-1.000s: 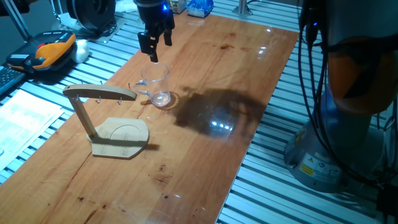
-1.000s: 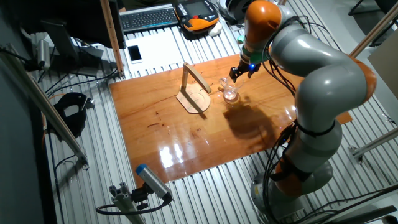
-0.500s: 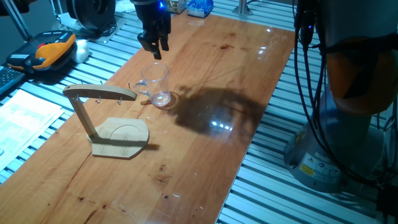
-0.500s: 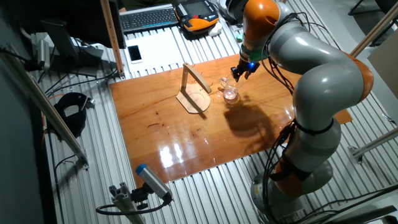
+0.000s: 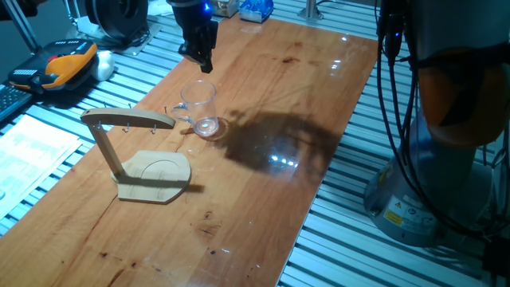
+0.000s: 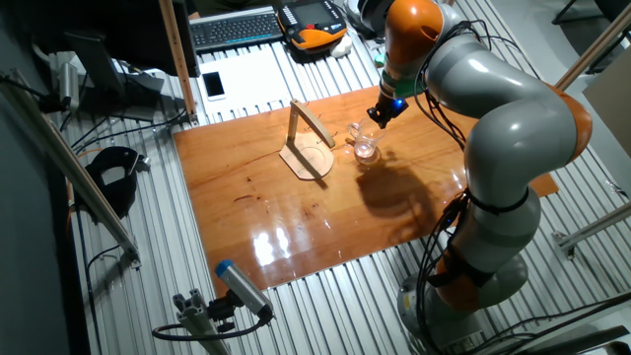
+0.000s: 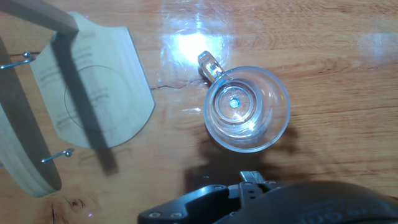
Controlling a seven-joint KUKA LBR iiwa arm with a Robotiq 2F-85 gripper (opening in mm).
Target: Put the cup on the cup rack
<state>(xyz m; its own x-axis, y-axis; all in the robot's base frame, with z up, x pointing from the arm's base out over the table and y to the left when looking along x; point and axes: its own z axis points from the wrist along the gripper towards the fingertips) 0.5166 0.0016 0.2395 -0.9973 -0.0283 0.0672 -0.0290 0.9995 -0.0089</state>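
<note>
The cup is a clear glass mug standing upright on the wooden table, handle toward the cup rack. It also shows in the other fixed view and from above in the hand view. The cup rack is a light wooden stand just left of the cup, with a round-grooved base, a slanted post and hooks on its top arm; it also shows in the other fixed view. My gripper hangs above and slightly behind the cup, apart from it, empty, almost closed; it also shows in the other fixed view.
An orange and black pendant lies off the table's far left corner, with paper sheets beside it. A keyboard and a phone lie behind the table. My arm's base stands to the right.
The gripper has closed almost fully, so the two spread fingers seen a second ago now line up as one narrow shape. The cup and rack have not moved.
</note>
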